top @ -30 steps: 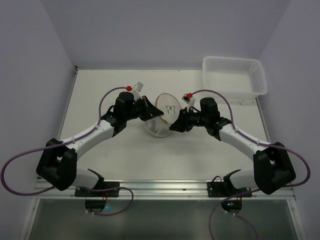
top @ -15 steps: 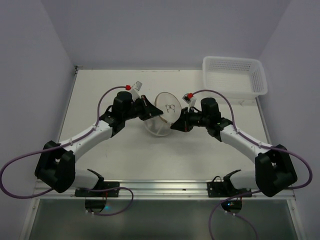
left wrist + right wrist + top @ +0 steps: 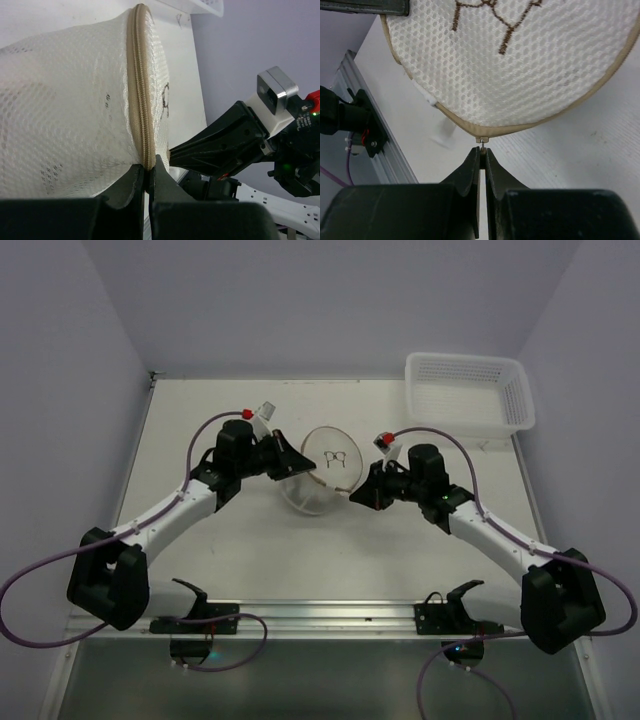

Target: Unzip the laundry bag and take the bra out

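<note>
Right end effector (image 3: pixel 481 152) pinches the laundry bag's (image 3: pixel 322 478) zipper pull (image 3: pixel 481 141); left end effector (image 3: pixel 146 176) clamps its rim (image 3: pixel 140 75).

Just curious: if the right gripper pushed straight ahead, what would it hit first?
The laundry bag. The right gripper sits right at the zipper pull on its tan rim, apparently pinching it.

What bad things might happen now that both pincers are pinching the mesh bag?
1. The right pincer holds the tiny zipper pull only at its very tips, so it may slip off when it tugs.
2. The left pincer pinches just the tan zipper rim of the laundry bag. If that grip slides, the whole bag might drag along instead of unzipping.
</note>
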Available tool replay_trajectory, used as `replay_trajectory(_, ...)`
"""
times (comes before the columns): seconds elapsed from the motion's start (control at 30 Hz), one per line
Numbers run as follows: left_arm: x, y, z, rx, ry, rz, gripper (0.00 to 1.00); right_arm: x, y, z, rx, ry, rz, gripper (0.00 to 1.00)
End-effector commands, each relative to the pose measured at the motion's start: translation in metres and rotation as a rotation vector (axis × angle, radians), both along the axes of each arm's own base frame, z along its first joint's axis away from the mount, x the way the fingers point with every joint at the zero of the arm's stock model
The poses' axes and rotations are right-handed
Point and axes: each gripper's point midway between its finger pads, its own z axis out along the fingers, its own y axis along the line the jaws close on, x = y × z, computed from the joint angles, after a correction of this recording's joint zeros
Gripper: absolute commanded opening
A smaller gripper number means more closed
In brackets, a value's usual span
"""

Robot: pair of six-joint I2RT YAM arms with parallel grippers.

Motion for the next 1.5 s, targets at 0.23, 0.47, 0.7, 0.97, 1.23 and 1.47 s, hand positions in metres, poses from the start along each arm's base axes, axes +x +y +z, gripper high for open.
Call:
replay_trajectory(0.23, 0.023, 0.017, -0.006, 0.107, -0.076, -0.124, 0.00, -0.009, -0.026, -0.030, -0.094, 0.082, -0.126, 0.00)
replay_trajectory(0.47, 0.076, 0.015, -0.024, 0.181, -0.097, -0.106, 0.01, -0.005, -0.013, -0.016, -0.033, 0.103, -0.107, 0.00)
replay_trajectory(0.7, 0.090, 0.011, -0.001, 0.058, -0.060, 0.033, 0.79, 0.017, 0.020, -0.015, 0.002, 0.152, -0.158, 0.00)
replay_trajectory(0.97, 0.037, 0.020, -0.028, 0.058, 0.040, 0.178, 0.97, 0.032, 0.060, -0.007, 0.023, 0.201, -0.195, 0.00)
replay_trajectory(1.23, 0.024, -0.008, -0.054, 0.070, 0.078, 0.155, 0.72, 0.032, 0.076, -0.002, 0.033, 0.208, -0.165, 0.00)
replay_trajectory(1.47, 0.036, -0.014, -0.057, 0.093, 0.066, 0.157, 0.12, 0.024, 0.064, -0.009, -0.022, 0.196, -0.177, 0.00)
